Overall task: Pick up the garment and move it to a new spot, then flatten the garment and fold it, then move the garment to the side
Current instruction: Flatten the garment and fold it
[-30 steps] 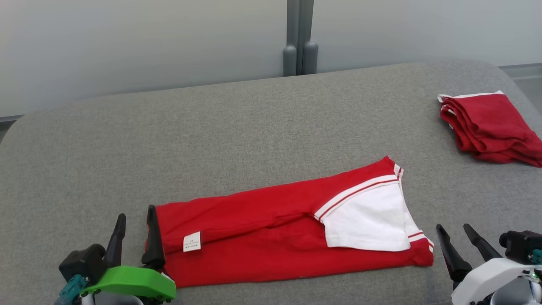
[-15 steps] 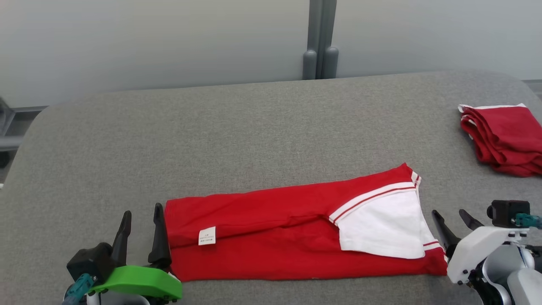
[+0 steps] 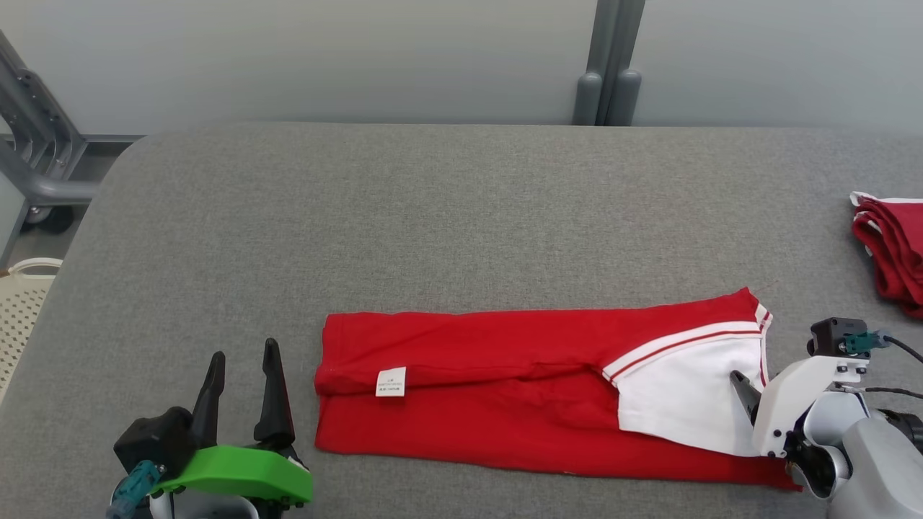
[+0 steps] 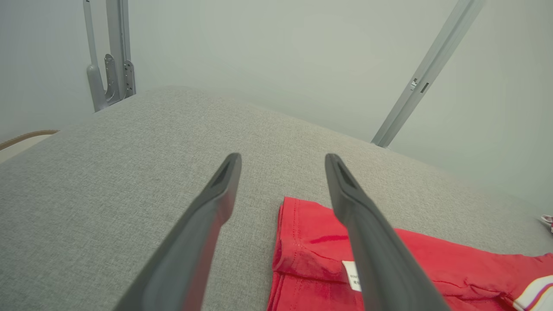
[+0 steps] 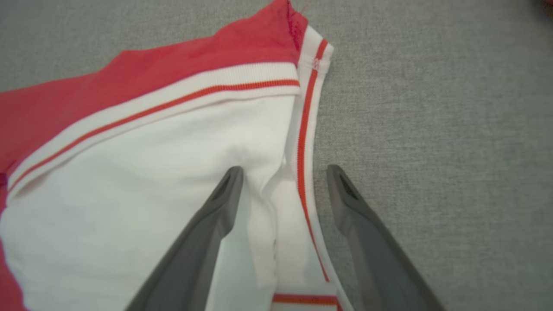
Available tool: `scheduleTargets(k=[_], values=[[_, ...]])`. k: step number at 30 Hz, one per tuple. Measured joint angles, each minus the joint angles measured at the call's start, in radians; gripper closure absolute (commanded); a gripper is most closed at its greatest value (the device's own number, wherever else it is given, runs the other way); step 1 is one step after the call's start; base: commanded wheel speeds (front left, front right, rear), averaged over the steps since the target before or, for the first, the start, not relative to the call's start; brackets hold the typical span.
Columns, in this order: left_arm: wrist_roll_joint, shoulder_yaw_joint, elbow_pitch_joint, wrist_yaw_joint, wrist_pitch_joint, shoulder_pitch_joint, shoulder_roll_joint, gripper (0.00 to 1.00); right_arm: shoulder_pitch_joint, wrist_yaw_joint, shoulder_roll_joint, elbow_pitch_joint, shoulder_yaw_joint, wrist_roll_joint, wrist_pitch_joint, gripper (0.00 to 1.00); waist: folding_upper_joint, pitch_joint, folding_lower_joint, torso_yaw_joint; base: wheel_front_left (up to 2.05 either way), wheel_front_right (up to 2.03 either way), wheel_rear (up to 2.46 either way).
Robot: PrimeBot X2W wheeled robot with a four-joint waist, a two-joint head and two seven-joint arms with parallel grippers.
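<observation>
head view. the red garment (image 3: 505,382) lies folded into a long band on the grey bench (image 3: 433,216), stretched between the two grippers. the left gripper (image 3: 245,349) has its fingers apart and holds nothing. the garment's plain red end lies just to this gripper's right, with a strip of bare bench between, and a small white label (image 3: 391,382) sits near that end. the right gripper (image 3: 743,386) is at the opposite end, with one dark finger showing over the white panel. its other finger is hidden by the wrist housing. a second folded red garment (image 3: 890,249) lies well beyond the right gripper, on its outer side.

left wrist view. the left gripper (image 4: 283,160) stands spread wide. between the fingertips is bare bench (image 4: 129,172). the garment (image 4: 311,242) lies ahead and toward the right-hand finger, partly hidden behind it, and the label (image 4: 352,274) shows at that finger's edge. contact cannot be confirmed.

right wrist view. the right gripper (image 5: 285,170) is parted and clamps nothing. it straddles the striped trim of the garment (image 5: 151,172): the left-hand finger is over the white panel, the right-hand finger over the bench (image 5: 432,129) just beside the trim. whether the fingertips touch the cloth cannot be told.
</observation>
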Motion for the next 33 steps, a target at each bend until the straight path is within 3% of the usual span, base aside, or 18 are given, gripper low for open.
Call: scheduleTargets(k=[7,14,15,18,19,28,33], values=[[0.002,0.008,0.002,-0.003,0.0,-0.003,-0.006,0.0,-0.055,0.0,0.016,0.077,0.04,0.043,0.011,0.0,0.0,0.017,0.0,0.023,0.0,0.0,0.0],[0.004,0.015,0.002,-0.004,-0.001,-0.003,-0.009,0.0,-0.068,-0.002,0.015,0.079,0.121,0.066,0.028,0.0,0.0,0.019,0.0,0.021,0.0,0.0,0.0],[0.004,0.017,0.002,-0.004,-0.003,-0.003,-0.009,0.0,-0.071,-0.003,0.012,0.076,0.141,0.062,0.03,0.51,0.0,0.02,0.0,0.019,0.0,0.0,0.0],[0.005,0.018,0.003,-0.007,-0.003,-0.004,-0.01,0.0,-0.08,-0.003,0.002,0.078,0.19,0.027,0.026,0.93,0.0,0.022,0.0,0.013,0.0,0.0,0.0],[0.005,0.018,0.004,-0.007,-0.003,-0.004,-0.011,0.0,-0.083,-0.002,0.001,0.082,0.2,0.011,0.022,1.0,0.0,0.022,0.0,0.012,0.0,0.0,0.0],[0.007,0.026,0.01,-0.009,-0.003,-0.005,-0.013,0.0,-0.101,0.002,0.014,0.109,0.185,0.007,-0.036,1.0,0.0,0.02,0.0,-0.007,0.0,0.0,0.0],[0.009,0.027,0.01,-0.01,-0.004,-0.004,-0.018,0.0,-0.106,0.001,-0.021,0.076,0.163,0.042,-0.051,1.0,0.0,0.017,0.0001,-0.03,0.0,0.0,0.0]])
